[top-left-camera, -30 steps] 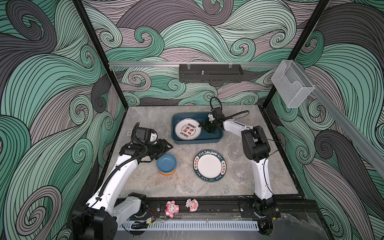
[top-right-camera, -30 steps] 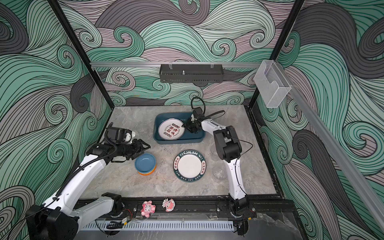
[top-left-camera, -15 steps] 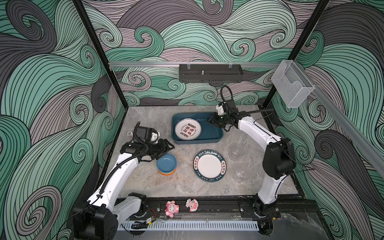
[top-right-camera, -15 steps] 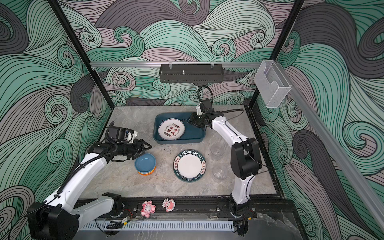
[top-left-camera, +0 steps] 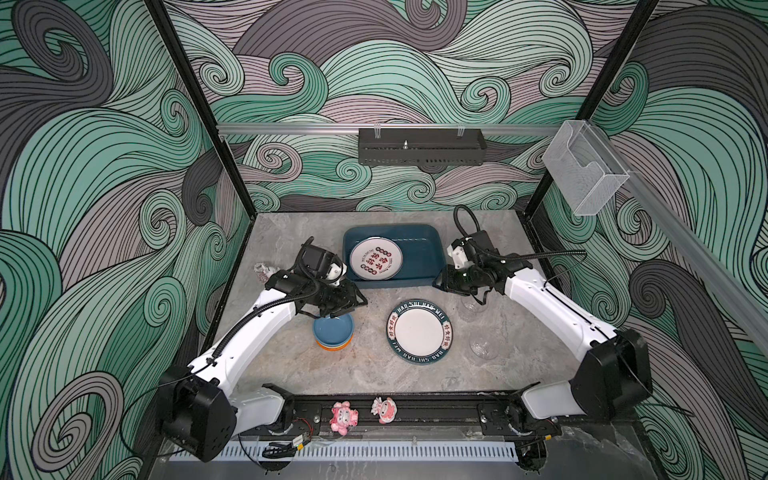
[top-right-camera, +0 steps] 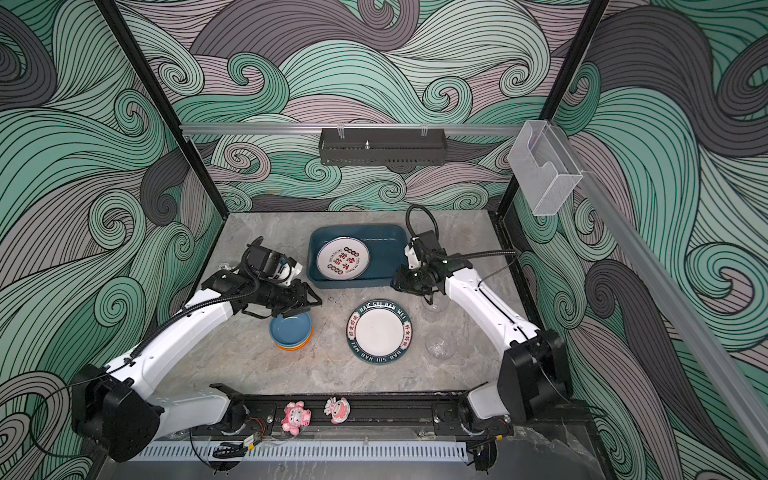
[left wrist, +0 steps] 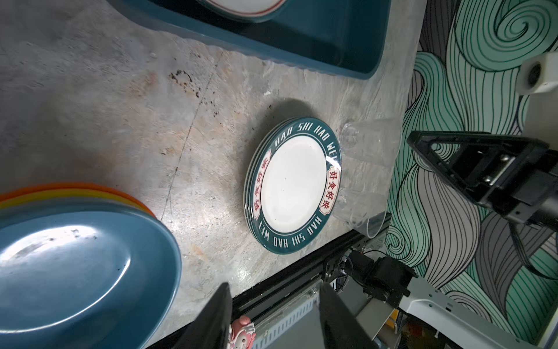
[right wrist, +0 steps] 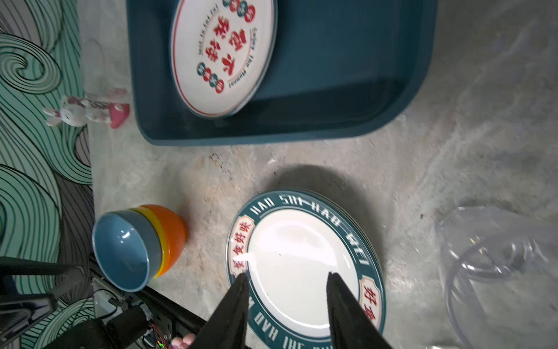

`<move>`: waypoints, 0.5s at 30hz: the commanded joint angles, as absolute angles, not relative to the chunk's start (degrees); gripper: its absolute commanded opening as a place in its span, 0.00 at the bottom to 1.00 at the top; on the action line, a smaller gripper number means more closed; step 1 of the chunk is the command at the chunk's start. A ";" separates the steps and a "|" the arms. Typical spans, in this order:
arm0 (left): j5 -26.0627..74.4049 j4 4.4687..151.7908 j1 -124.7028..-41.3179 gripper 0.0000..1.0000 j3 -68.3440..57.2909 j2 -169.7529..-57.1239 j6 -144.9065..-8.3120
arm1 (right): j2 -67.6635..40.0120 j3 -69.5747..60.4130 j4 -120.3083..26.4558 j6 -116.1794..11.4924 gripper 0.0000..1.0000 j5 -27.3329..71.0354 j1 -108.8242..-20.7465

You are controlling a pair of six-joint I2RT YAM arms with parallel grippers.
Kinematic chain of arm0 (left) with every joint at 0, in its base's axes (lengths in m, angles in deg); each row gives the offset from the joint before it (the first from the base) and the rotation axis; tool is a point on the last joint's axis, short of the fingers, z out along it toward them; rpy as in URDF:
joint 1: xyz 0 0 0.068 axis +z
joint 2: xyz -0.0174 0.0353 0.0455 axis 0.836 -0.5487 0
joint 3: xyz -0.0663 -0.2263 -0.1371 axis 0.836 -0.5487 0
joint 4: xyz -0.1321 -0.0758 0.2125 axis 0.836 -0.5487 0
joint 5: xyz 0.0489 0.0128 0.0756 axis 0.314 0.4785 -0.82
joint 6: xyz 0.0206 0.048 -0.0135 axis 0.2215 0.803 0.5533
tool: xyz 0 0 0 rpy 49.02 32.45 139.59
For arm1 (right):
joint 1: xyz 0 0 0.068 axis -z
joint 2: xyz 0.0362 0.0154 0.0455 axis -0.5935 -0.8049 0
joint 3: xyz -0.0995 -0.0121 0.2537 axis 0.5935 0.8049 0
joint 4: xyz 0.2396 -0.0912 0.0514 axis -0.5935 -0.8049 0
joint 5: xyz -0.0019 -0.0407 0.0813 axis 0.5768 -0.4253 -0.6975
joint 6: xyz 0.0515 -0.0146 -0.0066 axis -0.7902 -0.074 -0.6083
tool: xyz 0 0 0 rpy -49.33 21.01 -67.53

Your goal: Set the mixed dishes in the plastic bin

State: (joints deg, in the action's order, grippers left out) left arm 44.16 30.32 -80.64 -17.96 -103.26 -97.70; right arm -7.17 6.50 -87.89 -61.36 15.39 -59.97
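three bowls (top-left-camera: pixel 333 330), blue nested in yellow nested in orange, stand stacked on the counter (top-left-camera: pixel 286 232) left of centre. the left gripper (left wrist: pixel 274 285) hangs just over the far side of the stack, its jaws a middling way apart with nothing between them; whether it touches the blue rim i cannot tell. further back and to the right, the teal bin (top-left-camera: pixel 419 253) holds one white plate (top-left-camera: pixel 376 262) with red and black lettering, lying in its left half. in front of the bin a teal-rimmed plate (top-left-camera: pixel 419 331) lies on the counter, seemingly on top of others like it. the right gripper (right wrist: pixel 287 274) hovers by the bin's near right corner, tilted down toward that plate, jaws likewise partly apart and empty. two clear glasses stand right of the plate: the far glass (top-left-camera: pixel 471 306) partly under the right arm, the near glass (top-left-camera: pixel 483 348) closer to the front.
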 commanded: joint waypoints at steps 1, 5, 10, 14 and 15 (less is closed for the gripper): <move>41.48 28.08 -83.19 0.48 -14.77 -106.15 -97.80 | -4.03 8.28 -92.48 -59.63 0.43 18.14 -60.35; 39.28 27.21 -86.62 0.48 -12.41 -110.12 -97.88 | -2.68 9.64 -95.29 -58.90 0.42 20.44 -60.81; 37.63 26.80 -89.88 0.50 -10.44 -116.48 -98.24 | -2.97 11.44 -97.23 -58.01 0.42 23.19 -61.43; 36.04 26.71 -92.30 0.52 -9.34 -120.47 -98.58 | -4.28 12.26 -97.88 -57.58 0.42 24.63 -62.62; 35.58 26.47 -92.83 0.52 -8.96 -121.62 -98.59 | -4.62 12.46 -97.93 -57.58 0.42 25.02 -62.85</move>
State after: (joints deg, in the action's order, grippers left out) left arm 38.26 28.61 -91.46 -11.38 -119.76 -98.11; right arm -3.52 11.70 -96.09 -58.63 22.28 -62.05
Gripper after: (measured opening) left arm 0.517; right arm 0.422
